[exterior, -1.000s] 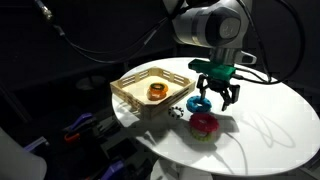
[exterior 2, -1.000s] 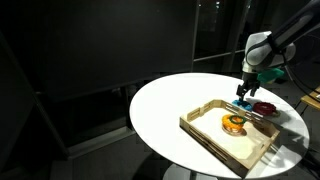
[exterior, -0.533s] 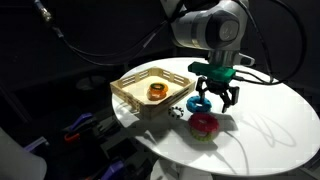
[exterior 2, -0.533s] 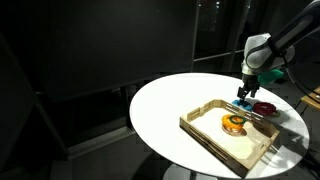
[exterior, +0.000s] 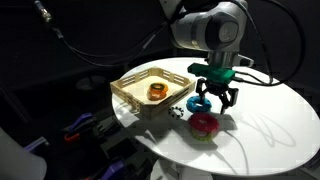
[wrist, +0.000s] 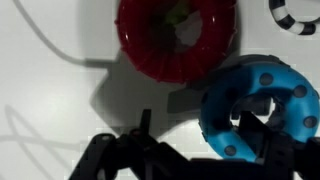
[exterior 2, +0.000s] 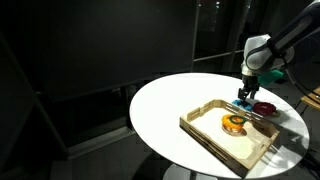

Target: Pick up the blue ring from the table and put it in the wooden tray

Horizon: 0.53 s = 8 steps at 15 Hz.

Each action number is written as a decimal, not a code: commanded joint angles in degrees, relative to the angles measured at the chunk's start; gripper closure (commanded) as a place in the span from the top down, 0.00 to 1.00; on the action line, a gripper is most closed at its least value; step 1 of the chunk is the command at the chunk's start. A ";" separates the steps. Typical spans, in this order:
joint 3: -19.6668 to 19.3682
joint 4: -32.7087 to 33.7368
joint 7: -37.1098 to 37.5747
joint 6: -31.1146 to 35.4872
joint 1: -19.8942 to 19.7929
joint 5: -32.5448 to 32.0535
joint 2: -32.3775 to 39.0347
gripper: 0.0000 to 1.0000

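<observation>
The hand [exterior: 217, 97], fingers spread, hung over the blue ring [exterior: 199, 103], which lay on the white table [exterior: 270, 125] just beside the wooden tray [exterior: 135, 100], with a red ring [exterior: 204, 124] close by.

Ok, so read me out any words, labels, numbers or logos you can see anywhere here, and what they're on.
None: no text can be read in any view.
The blue ring, red ring and wooden tray carry no writing.
The black-and-white striped thing at the wrist view's edge shows stripes, not letters.
Any marking on the gripper is too small to tell.
</observation>
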 commanded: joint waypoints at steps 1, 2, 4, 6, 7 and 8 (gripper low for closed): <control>-0.24 1.12 -0.50 -0.10 0.04 -0.98 0.59 0.66; -0.24 1.10 -0.49 -0.09 0.05 -0.98 0.58 0.62; -0.27 1.14 -0.42 -0.13 0.08 -1.00 0.61 0.52; -0.28 1.16 -0.25 -0.14 0.08 -0.90 0.58 0.30; -0.14 1.21 -0.10 -0.24 -0.04 -0.50 0.38 0.20; -0.11 1.26 0.02 -0.23 -0.07 -0.35 0.23 0.11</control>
